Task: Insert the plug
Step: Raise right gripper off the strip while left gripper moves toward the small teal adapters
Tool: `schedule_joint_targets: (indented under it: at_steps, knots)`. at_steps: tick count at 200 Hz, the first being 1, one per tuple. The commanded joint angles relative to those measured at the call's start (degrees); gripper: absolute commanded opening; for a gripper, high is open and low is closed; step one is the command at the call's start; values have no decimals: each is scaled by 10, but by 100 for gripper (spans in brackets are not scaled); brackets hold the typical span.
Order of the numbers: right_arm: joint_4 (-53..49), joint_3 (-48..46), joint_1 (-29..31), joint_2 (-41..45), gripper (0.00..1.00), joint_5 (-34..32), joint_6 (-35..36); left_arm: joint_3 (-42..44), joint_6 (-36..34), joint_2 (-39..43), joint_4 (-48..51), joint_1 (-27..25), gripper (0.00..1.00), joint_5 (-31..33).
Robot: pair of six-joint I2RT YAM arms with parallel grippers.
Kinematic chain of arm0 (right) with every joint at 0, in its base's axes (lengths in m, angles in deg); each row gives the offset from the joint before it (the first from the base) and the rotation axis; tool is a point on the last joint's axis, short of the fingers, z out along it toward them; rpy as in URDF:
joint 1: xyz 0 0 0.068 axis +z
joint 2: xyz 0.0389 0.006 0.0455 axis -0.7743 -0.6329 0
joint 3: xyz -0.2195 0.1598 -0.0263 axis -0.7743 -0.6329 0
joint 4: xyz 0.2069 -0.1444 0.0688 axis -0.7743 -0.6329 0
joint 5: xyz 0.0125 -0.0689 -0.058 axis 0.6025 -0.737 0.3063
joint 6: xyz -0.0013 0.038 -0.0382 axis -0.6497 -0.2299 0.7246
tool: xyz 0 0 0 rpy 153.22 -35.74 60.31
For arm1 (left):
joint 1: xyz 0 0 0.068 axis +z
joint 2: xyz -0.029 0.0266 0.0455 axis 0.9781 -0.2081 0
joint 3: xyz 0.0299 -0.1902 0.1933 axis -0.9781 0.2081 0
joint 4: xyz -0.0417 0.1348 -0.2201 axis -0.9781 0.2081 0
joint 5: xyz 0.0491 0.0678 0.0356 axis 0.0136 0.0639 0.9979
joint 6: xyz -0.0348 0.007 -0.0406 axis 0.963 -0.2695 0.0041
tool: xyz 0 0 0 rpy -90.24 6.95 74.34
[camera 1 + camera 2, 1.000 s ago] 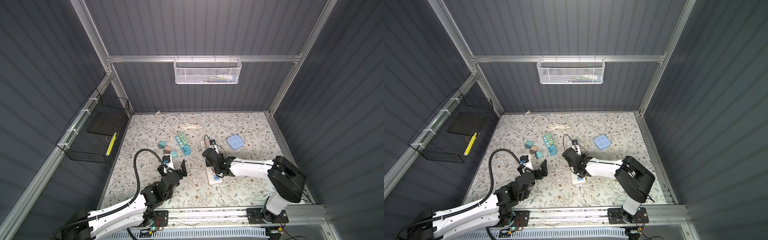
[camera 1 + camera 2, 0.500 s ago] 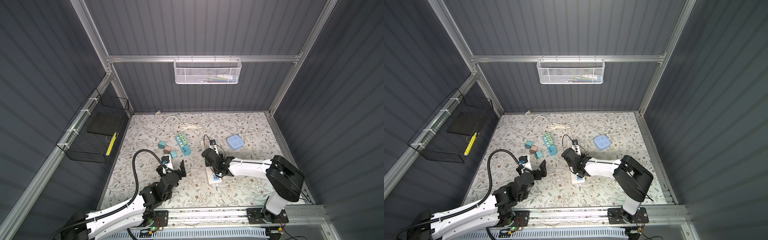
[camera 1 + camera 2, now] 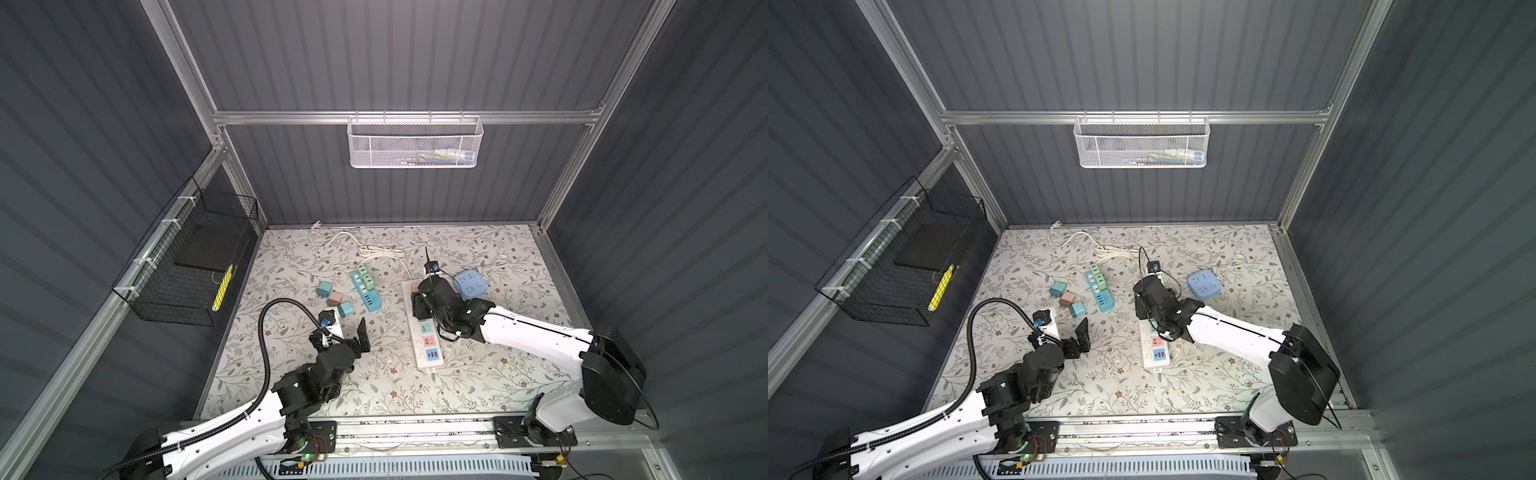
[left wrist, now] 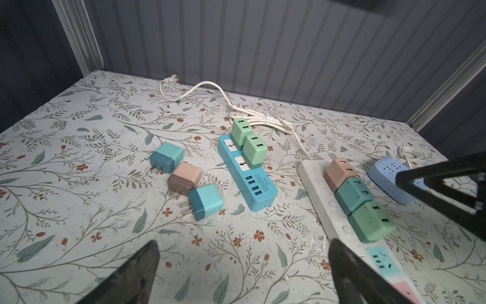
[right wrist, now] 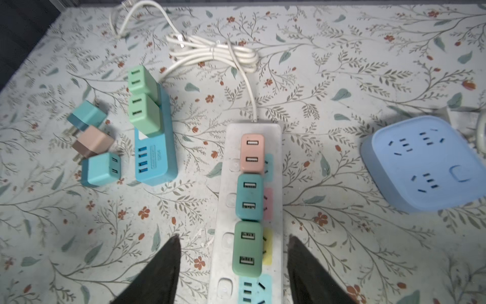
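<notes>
Over the white power strip (image 5: 227,202), the right gripper (image 5: 233,238) hangs with its jaws parted and nothing in them; its fingers (image 5: 163,265) flank the strip on either side, with clear gaps to the green plug (image 5: 247,248) standing between them. That plug sits upright in the strip and looks fully seated, last in a row with a teal plug (image 5: 249,197) and a pink plug (image 5: 252,152), each just beside the next. The strip's long axis runs straight away from the gripper, so the jaws close across its width; a free socket shows just below the green plug, on the gripper's side.

Off to the robot's left, the left gripper (image 4: 243,244) hovers wide open and empty above the floral table (image 3: 478,374); ahead of it lie three loose plugs: a near teal one (image 4: 206,201), a brown one (image 4: 184,177) and a far teal one (image 4: 166,157), the near one on its side with prongs level with the table. They lie beyond the blue power strip (image 4: 265,198) from the right gripper, so the left arm is nearer to them, while the free sockets lie under the right; a loose plug would need turning prongs-down, I judge.

A pale blue socket block (image 5: 426,163) sits on the white strip's other side; the blue strip bears small print beside its USB ports, too small to read; no brand is legible anywhere.
</notes>
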Motion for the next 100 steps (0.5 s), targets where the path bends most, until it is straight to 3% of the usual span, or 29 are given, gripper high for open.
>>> schedule_joint_targets:
  at_steps: [1, 100]
  knots:
    - [-24, 0, -19, -8, 65, 27, 19, -15, -2, -2, 5, -2, 100, 11]
    - [31, -98, -36, -34, 66, 42, -23, -62, -26, -45, 12, -2, 100, 39]
